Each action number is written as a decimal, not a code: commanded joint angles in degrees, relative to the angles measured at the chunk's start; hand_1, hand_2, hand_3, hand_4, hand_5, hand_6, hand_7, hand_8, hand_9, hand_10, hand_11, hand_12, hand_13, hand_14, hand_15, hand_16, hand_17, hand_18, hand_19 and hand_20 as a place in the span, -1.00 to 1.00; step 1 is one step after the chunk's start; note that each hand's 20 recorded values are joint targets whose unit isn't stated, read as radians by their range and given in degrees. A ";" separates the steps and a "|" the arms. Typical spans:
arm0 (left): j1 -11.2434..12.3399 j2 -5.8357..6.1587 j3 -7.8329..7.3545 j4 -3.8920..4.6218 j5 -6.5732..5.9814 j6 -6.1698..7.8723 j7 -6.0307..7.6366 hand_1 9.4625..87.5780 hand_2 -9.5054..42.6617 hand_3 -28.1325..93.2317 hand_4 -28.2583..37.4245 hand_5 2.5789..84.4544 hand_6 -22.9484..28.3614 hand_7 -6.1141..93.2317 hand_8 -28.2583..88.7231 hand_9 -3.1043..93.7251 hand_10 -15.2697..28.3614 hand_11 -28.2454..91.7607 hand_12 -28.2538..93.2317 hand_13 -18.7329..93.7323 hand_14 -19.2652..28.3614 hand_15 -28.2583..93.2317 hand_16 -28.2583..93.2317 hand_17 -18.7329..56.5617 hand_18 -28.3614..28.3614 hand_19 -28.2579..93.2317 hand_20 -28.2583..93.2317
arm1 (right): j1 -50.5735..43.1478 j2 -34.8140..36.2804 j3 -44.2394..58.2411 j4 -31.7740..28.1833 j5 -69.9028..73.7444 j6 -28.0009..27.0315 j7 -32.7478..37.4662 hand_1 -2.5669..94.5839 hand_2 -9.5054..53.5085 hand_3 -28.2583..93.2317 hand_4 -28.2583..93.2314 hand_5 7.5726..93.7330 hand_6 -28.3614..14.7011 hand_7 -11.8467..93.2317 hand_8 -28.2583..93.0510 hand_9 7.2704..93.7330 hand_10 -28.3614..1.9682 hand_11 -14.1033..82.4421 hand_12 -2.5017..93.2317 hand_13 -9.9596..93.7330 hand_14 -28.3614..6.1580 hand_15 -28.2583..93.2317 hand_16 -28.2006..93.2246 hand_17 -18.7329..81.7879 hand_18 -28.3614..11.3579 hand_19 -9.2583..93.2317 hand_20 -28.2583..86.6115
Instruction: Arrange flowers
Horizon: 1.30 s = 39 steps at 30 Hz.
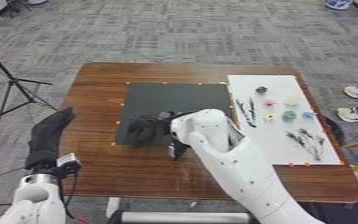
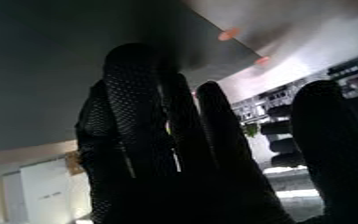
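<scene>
In the right wrist view, the fingers of the right hand (image 1: 143,132) are extended and nearly straight, with slim gaps between some of them, and the thumb stands apart; a small bit of green shows between fingers and thumb, too blurred to name or to tell whether it is touched. In the head view the hand is over the black mat (image 1: 175,95), toward that mat's seven o'clock. To its three o'clock lies the white sheet (image 1: 278,155) with the artificial flowers: a dark bloom (image 1: 262,90) and a pink bloom (image 1: 270,102) at eleven, a cream bloom (image 1: 292,100) at twelve, a teal bloom (image 1: 288,116) near the centre, a blue bloom (image 1: 309,115) at two, and leafy green sprigs (image 1: 310,145) at five. The left hand (image 1: 49,135), fingers straight and together, is by the table's (image 1: 100,95) nine o'clock edge.
</scene>
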 commanded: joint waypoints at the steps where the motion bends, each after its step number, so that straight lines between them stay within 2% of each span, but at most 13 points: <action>1: -1.06 -0.55 1.08 0.19 -0.18 -0.63 0.06 -0.69 -0.57 0.66 -0.86 0.10 -0.02 -0.53 -0.65 0.00 0.27 -0.23 -0.33 -0.12 0.35 -0.40 -0.49 -0.39 0.23 -0.52 -0.29 | 1.82 -4.78 1.73 3.20 0.38 -0.49 1.16 -0.66 -0.37 0.69 -0.70 -0.43 0.00 -0.41 -0.67 -0.09 -0.01 -0.57 -0.75 0.35 -0.52 0.53 -0.07 -0.15 -1.00 0.61 0.47; 7: -1.46 -0.72 1.41 0.33 -0.19 -0.64 0.34 -0.69 -0.58 0.66 -0.86 0.10 -0.02 -0.52 -0.65 0.00 0.27 -0.23 -0.33 -0.12 0.35 -0.40 -0.49 -0.39 0.23 -0.52 -0.29 | 2.19 -6.93 3.25 6.15 -4.40 -0.05 0.02 -0.66 -0.37 0.69 -0.70 -0.43 -0.01 -0.42 -0.67 -0.09 -0.01 -0.57 -0.75 0.36 -0.51 0.54 -0.07 -0.14 -1.00 0.62 0.47; 10: -1.10 -0.76 1.18 0.10 -0.32 -0.62 0.57 -0.69 -0.58 0.66 -0.86 0.10 -0.02 -0.53 -0.65 0.00 0.27 -0.23 -0.33 -0.12 0.35 -0.40 -0.49 -0.39 0.23 -0.52 -0.29 | 2.14 -7.08 3.26 6.51 -7.23 0.07 -1.28 -0.66 -0.37 0.69 -0.70 -0.43 -0.01 -0.43 -0.66 -0.09 -0.01 -0.57 -0.75 0.37 -0.50 0.54 -0.08 -0.13 -1.00 0.62 0.47; 15: -1.91 -0.75 1.57 0.22 -0.20 -0.75 0.43 -0.68 -0.58 0.66 -0.86 0.10 -0.02 -0.52 -0.65 0.00 0.27 -0.23 -0.33 -0.12 0.35 -0.40 -0.49 -0.39 0.23 -0.52 -0.29 | 2.50 -7.17 3.33 7.03 -9.56 1.20 -1.85 -0.66 -0.37 0.69 -0.70 -0.42 -0.02 -0.44 -0.66 -0.10 -0.02 -0.58 -0.75 0.38 -0.50 0.54 -0.08 -0.13 -1.00 0.63 0.47; 21: -2.17 -0.84 2.05 0.33 -0.17 -1.02 0.20 -0.69 -0.58 0.66 -0.85 0.10 -0.02 -0.52 -0.65 0.00 0.27 -0.23 -0.32 -0.12 0.35 -0.40 -0.49 -0.39 0.23 -0.52 -0.29 | 2.92 -7.75 3.94 7.75 -9.41 2.59 -0.75 -0.66 -0.37 0.69 -0.70 -0.42 -0.03 -0.44 -0.66 -0.12 0.00 -0.58 -0.75 0.39 -0.49 0.54 -0.08 -0.12 -1.00 0.63 0.48; 28: -1.92 -0.83 1.85 0.29 -0.16 -1.11 0.18 -0.69 -0.59 0.66 -0.85 0.10 -0.02 -0.52 -0.65 0.00 0.27 -0.23 -0.32 -0.12 0.35 -0.40 -0.49 -0.39 0.23 -0.52 -0.29 | 3.51 -7.99 5.02 8.77 -9.97 2.69 -0.40 -0.66 -0.37 0.68 -0.70 -0.41 -0.05 -0.45 -0.66 -0.13 0.00 -0.58 -0.76 0.39 -0.48 0.54 -0.08 -0.11 -1.00 0.64 0.48; 33: -1.74 -0.99 1.73 0.28 -0.24 -1.18 0.35 -0.69 -0.59 0.66 -0.85 0.10 -0.02 -0.52 -0.65 0.00 0.27 -0.23 -0.32 -0.12 0.35 -0.40 -0.49 -0.39 0.23 -0.52 -0.29 | 3.43 -7.23 4.41 7.72 -7.53 1.46 0.03 -0.66 -0.38 0.69 -0.70 -0.41 -0.07 -0.45 -0.66 -0.13 -0.01 -0.58 -0.76 0.39 -0.48 0.54 -0.08 -0.11 -1.00 0.65 0.48; 39: -1.71 -0.95 1.92 0.29 -0.23 -1.07 0.41 -0.69 -0.59 0.66 -0.85 0.10 -0.02 -0.52 -0.65 0.00 0.27 -0.23 -0.32 -0.12 0.35 -0.40 -0.49 -0.39 0.23 -0.52 -0.29 | 3.82 -6.32 3.40 6.33 -1.87 3.84 0.61 -0.66 -0.38 0.69 -0.70 -0.38 -0.05 -0.45 -0.66 -0.11 -0.01 -0.58 -0.75 0.40 -0.49 0.55 -0.09 -0.11 -1.00 0.65 0.48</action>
